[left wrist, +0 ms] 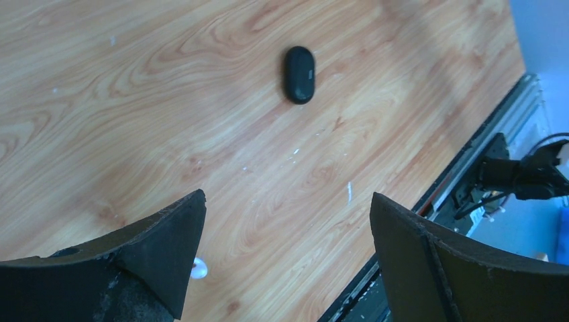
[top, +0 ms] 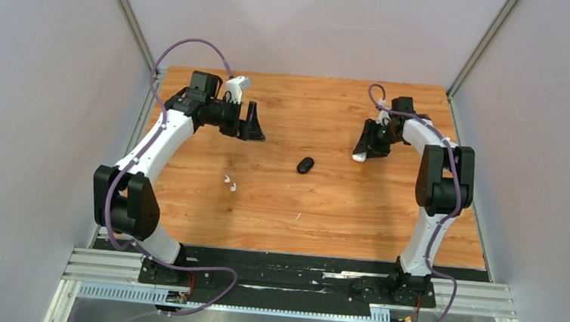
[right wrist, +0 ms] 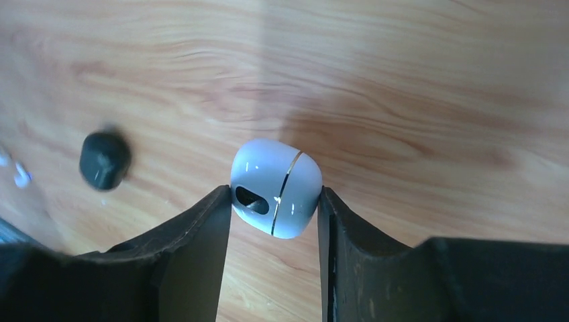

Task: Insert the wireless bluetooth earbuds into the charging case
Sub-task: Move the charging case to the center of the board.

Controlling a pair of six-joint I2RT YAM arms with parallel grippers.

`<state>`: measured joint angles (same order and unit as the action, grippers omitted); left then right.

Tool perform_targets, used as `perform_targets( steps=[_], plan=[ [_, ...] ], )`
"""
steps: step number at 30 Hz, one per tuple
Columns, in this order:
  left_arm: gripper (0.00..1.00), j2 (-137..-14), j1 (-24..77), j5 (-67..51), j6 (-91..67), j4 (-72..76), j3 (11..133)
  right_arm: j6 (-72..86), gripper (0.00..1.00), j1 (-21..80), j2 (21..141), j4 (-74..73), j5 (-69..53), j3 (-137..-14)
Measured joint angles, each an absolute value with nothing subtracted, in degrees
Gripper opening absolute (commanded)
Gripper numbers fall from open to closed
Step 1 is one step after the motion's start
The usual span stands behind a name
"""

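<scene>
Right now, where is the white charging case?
In the right wrist view, the white charging case sits pinched in the right gripper, on the right side of the table, right of the black oval case.

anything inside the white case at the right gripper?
Cannot tell: the white charging case is shut, so the inside is hidden. Only a dark oval slot shows on its side. Two white earbuds lie out on the table.
</scene>
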<state>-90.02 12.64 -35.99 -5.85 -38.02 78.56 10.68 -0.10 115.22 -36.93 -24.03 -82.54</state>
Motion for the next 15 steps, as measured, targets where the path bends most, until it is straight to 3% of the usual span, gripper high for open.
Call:
perform_targets(
  steps=[8,13,15],
  plan=[
    [0.85,-95.94,12.69,-49.08,-7.29,-32.42,82.76,-20.18,0.00,13.32,108.99,-37.15,-32.64,-82.13],
    [0.83,-101.01,13.13,-54.87,-9.02,-29.93,85.17,-33.87,0.00,21.91,96.68,-33.85,-33.91,-78.32],
    [0.82,-102.37,13.56,-55.86,-9.63,-29.45,85.91,-36.47,0.08,22.48,94.61,-31.33,-32.95,-78.35]
  ],
)
